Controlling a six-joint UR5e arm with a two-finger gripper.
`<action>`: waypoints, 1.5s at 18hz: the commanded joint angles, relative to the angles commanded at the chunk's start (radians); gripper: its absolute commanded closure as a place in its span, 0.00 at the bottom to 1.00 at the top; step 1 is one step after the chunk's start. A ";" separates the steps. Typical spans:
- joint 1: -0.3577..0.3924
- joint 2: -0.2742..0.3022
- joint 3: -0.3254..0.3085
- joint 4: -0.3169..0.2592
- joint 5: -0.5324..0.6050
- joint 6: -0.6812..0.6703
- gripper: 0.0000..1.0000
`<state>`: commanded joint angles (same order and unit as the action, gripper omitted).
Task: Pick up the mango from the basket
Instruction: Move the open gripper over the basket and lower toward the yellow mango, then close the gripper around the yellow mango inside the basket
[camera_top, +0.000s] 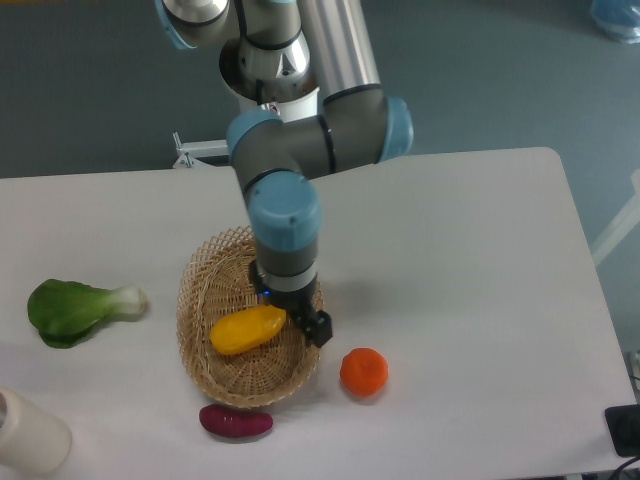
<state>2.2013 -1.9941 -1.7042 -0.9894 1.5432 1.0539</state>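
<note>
Mango (247, 330) is seen lying in the basket (205, 290), its right end touched or overlapped by the gripper (300, 318); jaws' opening cannot be told. Orange (364, 371), purple vegetable (236, 422), greens (75, 309) are scattered on the worktop (480, 260).

White table (480, 260) with rounded corners, evenly lit, soft shadows only. Behind it a dark grey-teal floor (90, 80). At the upper right corner a pale blue object (615, 18), cut by the edge.
</note>
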 joint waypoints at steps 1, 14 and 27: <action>-0.002 -0.006 0.002 0.000 -0.002 -0.012 0.00; -0.074 -0.064 0.006 0.002 0.008 -0.075 0.00; -0.078 -0.068 0.029 0.040 0.021 -0.166 0.62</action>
<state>2.1230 -2.0617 -1.6751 -0.9495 1.5646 0.8882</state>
